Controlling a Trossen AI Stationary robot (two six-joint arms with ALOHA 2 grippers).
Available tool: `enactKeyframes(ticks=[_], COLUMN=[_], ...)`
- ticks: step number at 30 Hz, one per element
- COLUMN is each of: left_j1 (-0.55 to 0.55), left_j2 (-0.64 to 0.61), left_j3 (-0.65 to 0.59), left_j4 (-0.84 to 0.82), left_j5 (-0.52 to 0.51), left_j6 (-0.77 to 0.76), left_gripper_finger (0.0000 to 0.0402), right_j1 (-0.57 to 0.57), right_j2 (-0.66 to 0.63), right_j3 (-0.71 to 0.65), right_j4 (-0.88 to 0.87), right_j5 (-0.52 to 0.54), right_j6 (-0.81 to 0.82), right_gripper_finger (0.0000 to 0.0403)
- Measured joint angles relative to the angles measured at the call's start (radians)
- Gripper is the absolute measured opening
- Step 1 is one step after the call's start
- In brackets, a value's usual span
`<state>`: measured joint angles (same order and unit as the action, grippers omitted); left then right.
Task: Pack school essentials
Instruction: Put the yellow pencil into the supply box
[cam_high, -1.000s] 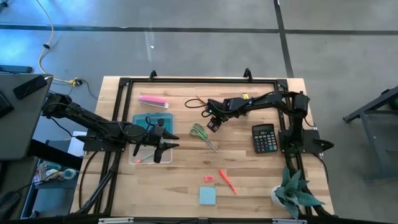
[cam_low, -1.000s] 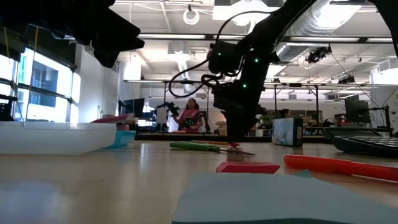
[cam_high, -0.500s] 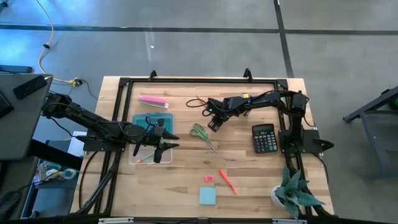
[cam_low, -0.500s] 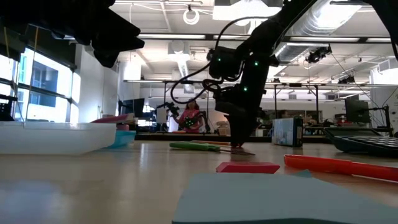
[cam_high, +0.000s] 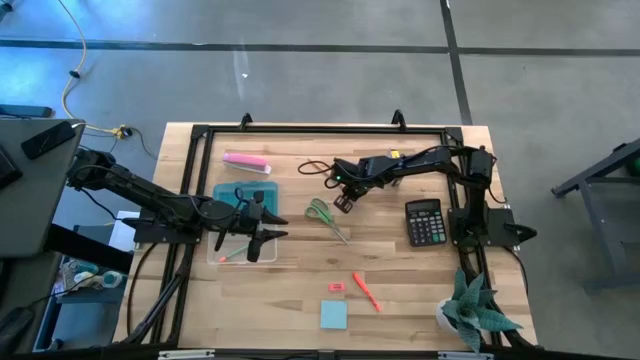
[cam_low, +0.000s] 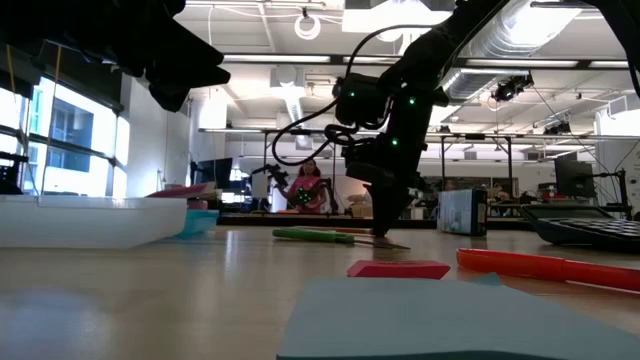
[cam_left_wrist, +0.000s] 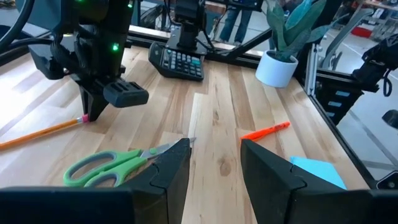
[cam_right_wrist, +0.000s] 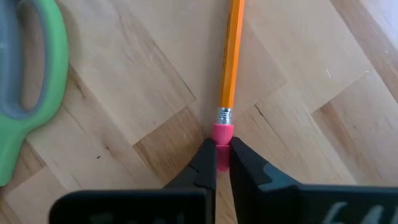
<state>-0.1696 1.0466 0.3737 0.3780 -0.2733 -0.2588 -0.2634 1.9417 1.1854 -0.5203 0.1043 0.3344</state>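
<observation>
A thin yellow-orange pencil with a pink eraser end lies flat on the wood table. My right gripper stands over that end, shut on it. Green-handled scissors lie just beside it toward the near edge. My left gripper hovers open over the clear tray at the left, nothing between its fingers. An orange-red pen, a small red eraser and a light-blue note pad lie near the front edge. My right gripper pinches the pencil's pink eraser end between its two fingertips. The fingers come from above, pointing down, one on each side of the pencil. The pencil lies flat on the table, its shaft running away from the fingers.
A black calculator sits at the right by the right arm's base. A potted plant stands in the near right corner. A pink object lies at the far left. A light-blue item sits at the tray's far end.
My right gripper has shut on the pencil's eraser end, staying at about the same spot beside the scissors. The pencil still lies on the table.
</observation>
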Motion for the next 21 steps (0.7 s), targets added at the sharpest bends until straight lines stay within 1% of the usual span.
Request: enactKeyframes(ticks=[5, 11, 18, 21], left_j1=[0.000, 0.000, 0.001, 0.011], left_j2=[0.000, 0.000, 0.000, 0.000], left_j3=[0.000, 0.000, 0.000, 0.000], left_j4=[-0.001, -0.008, -0.045, -0.045], left_j5=[0.000, 0.000, -0.006, -0.006], left_j6=[-0.002, -0.017, -0.028, -0.055], left_gripper_finger=[0.0131, 0.0131, 0.0131, 0.0131], right_j1=[0.008, 0.027, 0.092, 0.131], right_j2=[-0.026, -0.072, -0.118, -0.152], right_j3=[-0.006, -0.006, -0.005, -0.005], right_j4=[-0.027, -0.054, -0.053, -0.043], right_j5=[0.038, 0.056, 0.059, 0.060], right_j6=[0.000, 0.005, 0.008, 0.008], right_gripper_finger=[0.0008, 0.0008, 0.0008, 0.0009])
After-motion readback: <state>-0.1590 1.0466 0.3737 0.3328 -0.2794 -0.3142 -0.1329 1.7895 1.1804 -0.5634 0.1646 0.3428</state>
